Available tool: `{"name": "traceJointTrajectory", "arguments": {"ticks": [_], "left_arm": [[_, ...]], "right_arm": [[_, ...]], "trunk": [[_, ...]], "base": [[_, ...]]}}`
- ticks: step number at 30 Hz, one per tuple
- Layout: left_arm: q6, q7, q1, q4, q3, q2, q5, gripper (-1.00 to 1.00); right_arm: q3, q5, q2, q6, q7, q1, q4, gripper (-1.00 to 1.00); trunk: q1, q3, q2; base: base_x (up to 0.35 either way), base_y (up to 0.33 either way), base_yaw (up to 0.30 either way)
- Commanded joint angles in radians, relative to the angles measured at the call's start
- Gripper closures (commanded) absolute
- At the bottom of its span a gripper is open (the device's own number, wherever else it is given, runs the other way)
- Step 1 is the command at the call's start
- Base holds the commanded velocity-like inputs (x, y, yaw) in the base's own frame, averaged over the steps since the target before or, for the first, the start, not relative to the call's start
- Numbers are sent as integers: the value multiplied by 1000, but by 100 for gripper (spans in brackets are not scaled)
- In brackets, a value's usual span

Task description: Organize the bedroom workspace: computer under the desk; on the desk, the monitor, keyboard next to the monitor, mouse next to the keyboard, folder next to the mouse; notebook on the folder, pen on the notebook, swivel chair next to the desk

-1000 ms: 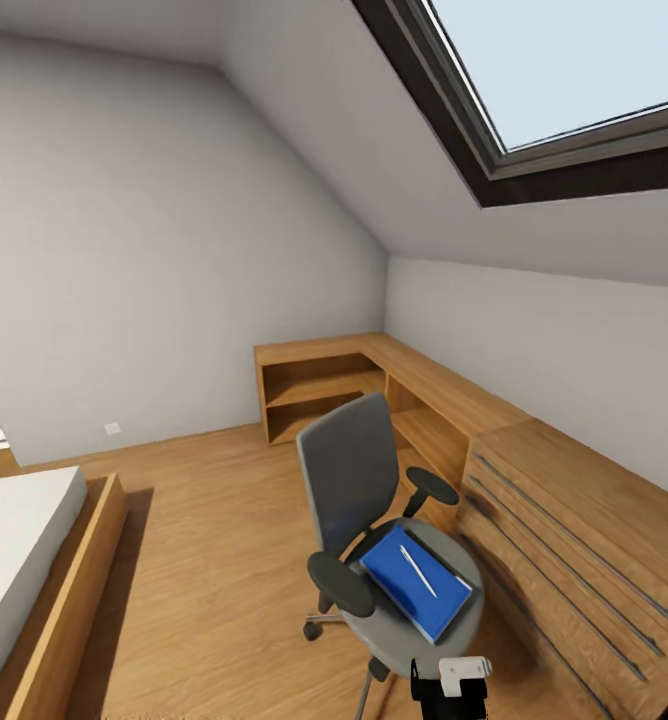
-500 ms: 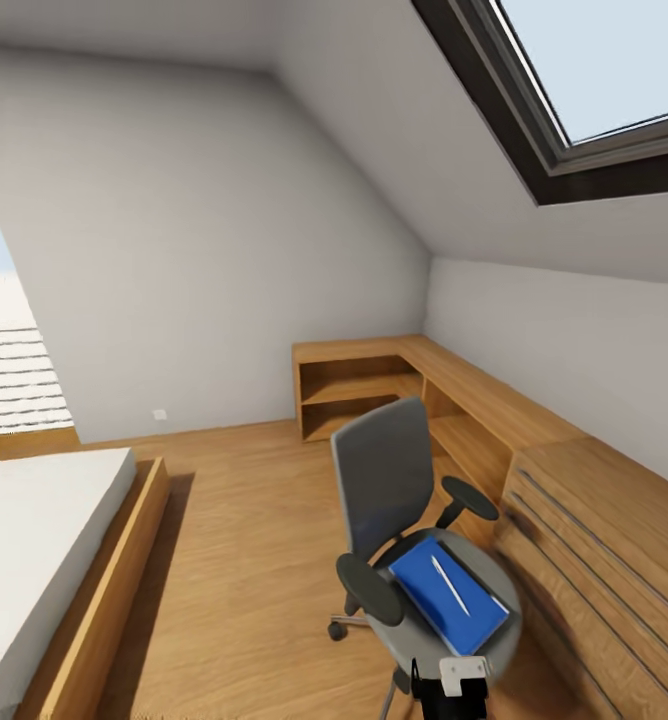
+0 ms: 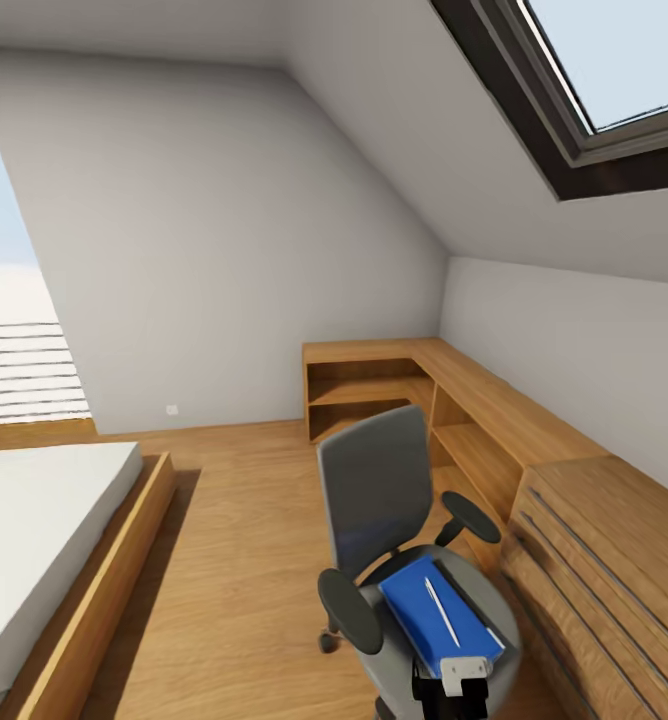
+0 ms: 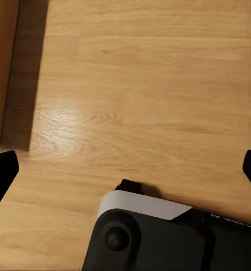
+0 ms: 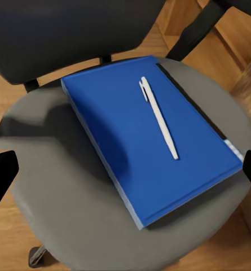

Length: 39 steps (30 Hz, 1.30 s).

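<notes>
The swivel chair [image 3: 379, 490] stands on the wood floor just ahead, grey seat toward me. The blue folder [image 3: 436, 618] [image 5: 142, 141] lies on its seat with the pale pen [image 3: 441, 610] [image 5: 158, 117] on top. A thin dark edge [image 5: 196, 104] runs along one side of the folder; I cannot tell if it is the notebook. My right gripper [image 5: 125, 172] hangs open above the folder, touching nothing. My left gripper [image 4: 125, 172] is open over bare floor. The desk, computer, monitor, keyboard and mouse are out of view.
A wooden drawer unit [image 3: 614, 560] stands right of the chair, and a corner shelf unit [image 3: 374, 385] at the back. The bed [image 3: 44, 540] fills the left side. Open wood floor [image 3: 244, 520] lies between bed and chair. My black base [image 4: 159, 237] shows below the left gripper.
The whole head view has swung left, bringing more of the bed and a bright window into sight. The chair with the folder now looks closer and lower in the picture.
</notes>
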Motion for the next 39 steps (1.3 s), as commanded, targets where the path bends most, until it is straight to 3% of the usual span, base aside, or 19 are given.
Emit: {"name": "traceJointTrajectory", "arguments": {"ticks": [1, 12, 15, 16, 18, 32, 37, 39], "left_arm": [[-4, 6, 0, -2, -5, 1, 10, -100], [-6, 6, -1, -2, -6, -1, 10, -100], [-40, 6, 0, -9, -6, -4, 10, -100], [-106, 6, 0, -13, -6, -5, 10, -100], [-125, 6, 0, -13, -6, -5, 10, -100], [-133, 10, -6, -14, -2, -2, 20, -100], [-75, 10, -34, -12, 26, 6, 82, -100], [-41, 7, -49, -10, 47, 11, 133, -100]], "right_arm": [[5, 9, 0, 1, -10, -1, 1, -100], [5, 9, 0, 1, -10, -1, 1, -100], [5, 9, 0, 1, -10, -1, 1, -100], [5, 9, 0, 1, -11, -1, 1, -100], [5, 9, 0, 1, -11, -1, 1, -100], [6, 11, -2, 0, -10, -1, -3, -100], [2, 9, -29, 0, -12, -1, -12, -100], [0, 7, -55, 3, -14, -1, -43, -100]], "trunk": [[0, -1, -1], [0, -1, -1], [0, -1, -1], [0, -1, -1], [0, -1, -1], [54, -45, -99], [73, -61, -134], [81, -67, -148]], "base": [[47, -275, 11], [7, -55, 2], [0, -1, 0], [0, 0, 0], [0, 0, 0], [0, 0, 0], [0, 0, 0], [0, 0, 0]]}}
